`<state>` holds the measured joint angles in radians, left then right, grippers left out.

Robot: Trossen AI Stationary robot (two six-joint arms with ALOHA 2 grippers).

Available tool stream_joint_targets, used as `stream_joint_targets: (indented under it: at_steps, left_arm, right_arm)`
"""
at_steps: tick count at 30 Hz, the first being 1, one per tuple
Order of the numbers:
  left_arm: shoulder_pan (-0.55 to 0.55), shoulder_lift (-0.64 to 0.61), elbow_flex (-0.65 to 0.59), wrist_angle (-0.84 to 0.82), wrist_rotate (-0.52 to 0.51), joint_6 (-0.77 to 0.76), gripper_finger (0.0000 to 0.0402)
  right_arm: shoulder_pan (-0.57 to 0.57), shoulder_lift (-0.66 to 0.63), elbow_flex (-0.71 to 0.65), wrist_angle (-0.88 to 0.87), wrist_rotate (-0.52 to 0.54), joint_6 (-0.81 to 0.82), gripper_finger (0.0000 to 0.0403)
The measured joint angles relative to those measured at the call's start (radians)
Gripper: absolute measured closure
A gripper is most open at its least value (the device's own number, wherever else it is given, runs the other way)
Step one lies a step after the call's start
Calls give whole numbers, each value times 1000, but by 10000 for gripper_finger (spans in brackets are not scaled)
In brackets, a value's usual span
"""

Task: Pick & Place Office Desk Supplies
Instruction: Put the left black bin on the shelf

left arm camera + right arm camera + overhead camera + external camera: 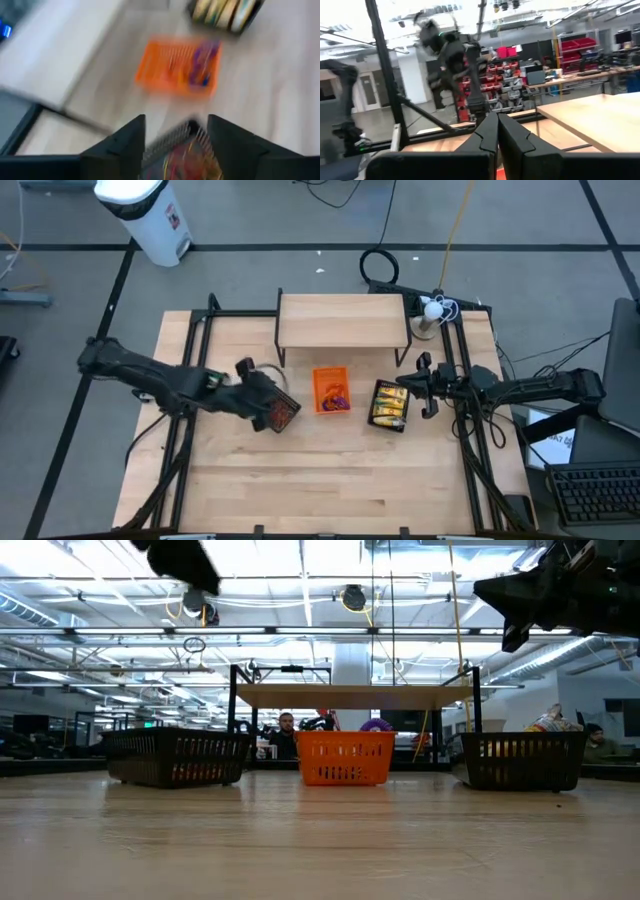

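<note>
Left end effector (283, 412) is held above the left black mesh tray (281, 413), left of tabletop centre; fingers (125, 145) are seen spread apart in the left wrist view, nothing clamped between them. Coloured rubber bands (187, 162) are seen lying in that mesh tray directly below the gap between the fingers.

Small orange tray (331, 389) is placed at tabletop (330, 480) centre, just in front of the wooden riser shelf (343, 319) at the far edge. Purple and blue rings (340, 395) are seen inside it, toward its right side.

Right black mesh tray (389, 404) is placed just right of the orange tray, not touching. Yellow packets (390, 405) are stacked inside it.

Right end effector (414, 388) is held raised beside the right mesh tray, toward the tabletop's right edge; fingers (492, 135) are pressed together, nothing gripped.

In the low view the three trays are lined up across the tabletop, both arms kept high above them. A seated person (287, 735) is visible in the room beyond the far edge.
</note>
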<state>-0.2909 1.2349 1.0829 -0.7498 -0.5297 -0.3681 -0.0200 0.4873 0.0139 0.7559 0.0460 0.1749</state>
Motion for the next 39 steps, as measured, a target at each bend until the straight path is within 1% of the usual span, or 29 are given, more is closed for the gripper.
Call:
stream_joint_targets:
  at_steps: [3,6,9,14,17,19,22,24,30,34,39]
  left_arm:
    - [0,-124,-67,147,33,75,230]
    - [2,-259,-187,319,82,97,273]
    - [3,-395,-329,445,79,43,319]
    - [-5,-566,-558,622,72,-36,391]
    - [-28,-643,-659,714,16,-37,392]
    - [-44,-685,-709,760,-20,7,391]
    - [-52,-735,-749,821,-29,67,399]
    - [-52,-756,-757,822,-30,82,396]
    - [-52,-777,-787,823,-31,104,399]
    - [-52,-791,-828,822,-56,65,396]
    - [-52,-800,-900,903,-56,39,397]
  right_arm:
    - [0,0,0,0,-48,8,402]
    - [0,0,0,-2,-58,26,402]
    - [0,0,0,-4,-50,25,401]
    - [0,0,0,-4,-50,14,401]
    - [0,0,0,-5,-49,20,402]
    - [1,1,0,-5,-49,22,402]
    - [2,2,0,-5,-48,25,401]
    - [2,4,0,-5,-48,38,402]
    - [2,5,0,-3,-48,38,401]
    - [2,5,0,-2,-48,24,402]
    - [2,5,0,-3,-48,16,402]
